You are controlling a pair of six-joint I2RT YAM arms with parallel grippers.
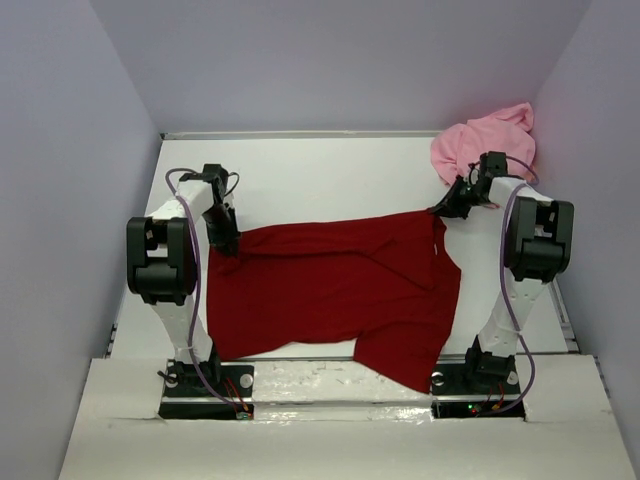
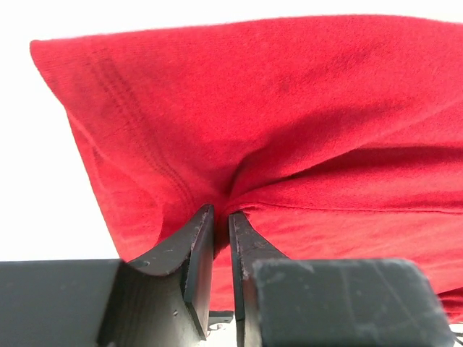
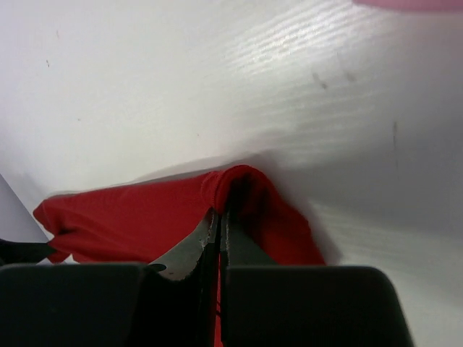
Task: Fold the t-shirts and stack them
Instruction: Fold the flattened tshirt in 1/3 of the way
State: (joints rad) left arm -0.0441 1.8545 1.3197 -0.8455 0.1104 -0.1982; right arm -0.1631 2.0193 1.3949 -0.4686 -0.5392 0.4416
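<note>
Two-handed hold on the first shirt: we see the left gripper (image 1: pixel 225 245) closed narrow on a bunched fold of the dark red t-shirt (image 1: pixel 340 285), cloth puckering right at its fingertips. The right gripper (image 1: pixel 445 210) is pinched fully together on the opposite far corner, with a small peak of red cloth raised off the white tabletop (image 1: pixel 320 180). The shirt stretches between the two grippers and spreads from them back toward the arm bases, lying mostly flat. One flap trails lowest on the right gripper's side. The light pink t-shirt (image 1: pixel 480 140) sits crumpled just beyond the right gripper, untouched.

We judge the step in hand to be the first fold of the red shirt, with both corners secured and the fold itself not yet made. The next move calls for the right gripper to let go of its corner and take a fresh grip. For the fold itself, both grippers should keep level and hold the cloth taut between them, so that the crease falls straight and the trailing flap does not drag the shirt askew.
</note>
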